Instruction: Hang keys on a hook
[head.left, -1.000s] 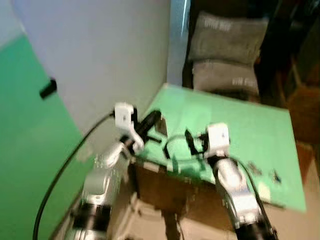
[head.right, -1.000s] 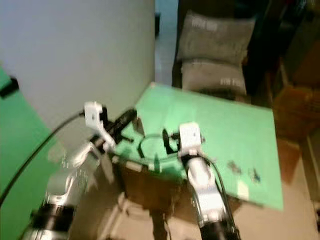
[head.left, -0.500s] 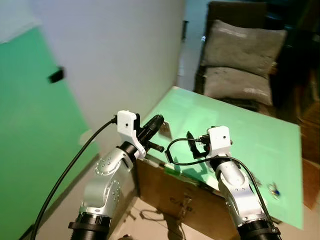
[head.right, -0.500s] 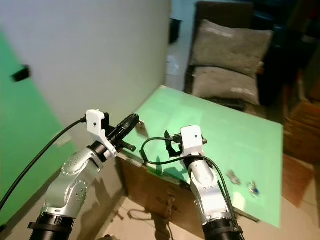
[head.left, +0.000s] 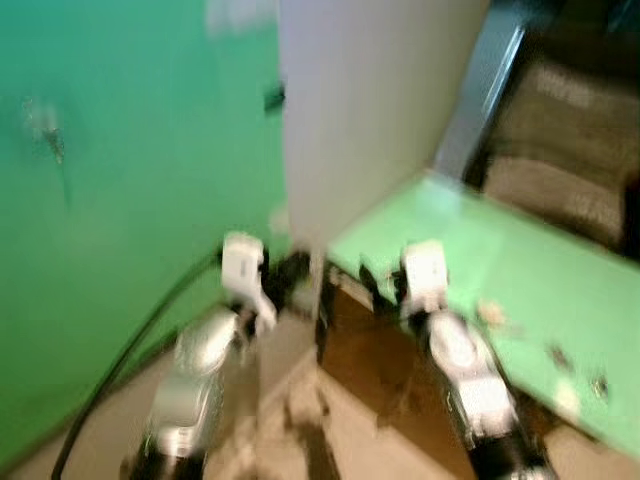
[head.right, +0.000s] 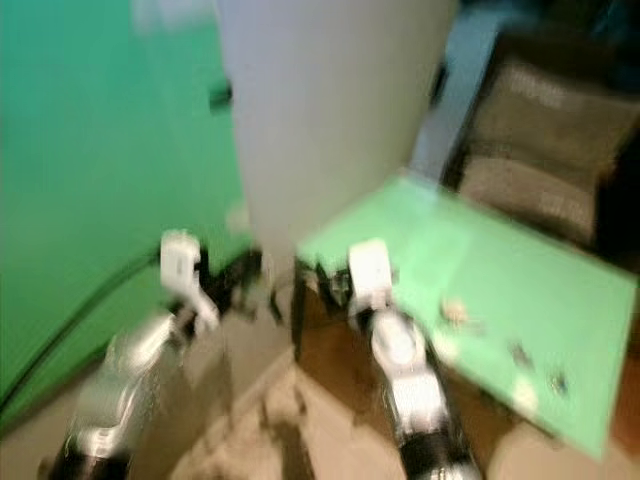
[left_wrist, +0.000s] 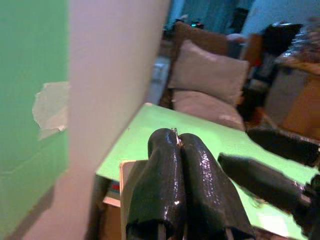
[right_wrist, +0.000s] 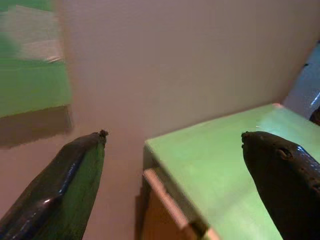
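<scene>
Left gripper clenched, contents unclear; right gripper released. Small metal keys on green tabletop: light, rigid, jangly, I pinch ring.

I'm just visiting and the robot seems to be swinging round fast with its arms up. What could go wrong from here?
1. The head views are blurred, so finding the small dark hook on the wall may be hard.
2. The left hand is pinched shut with only a sliver of metal showing at the fingertips; whatever it holds might slip.
3. The open right hand is near the green table's corner and the white wall and might bump them.
</scene>
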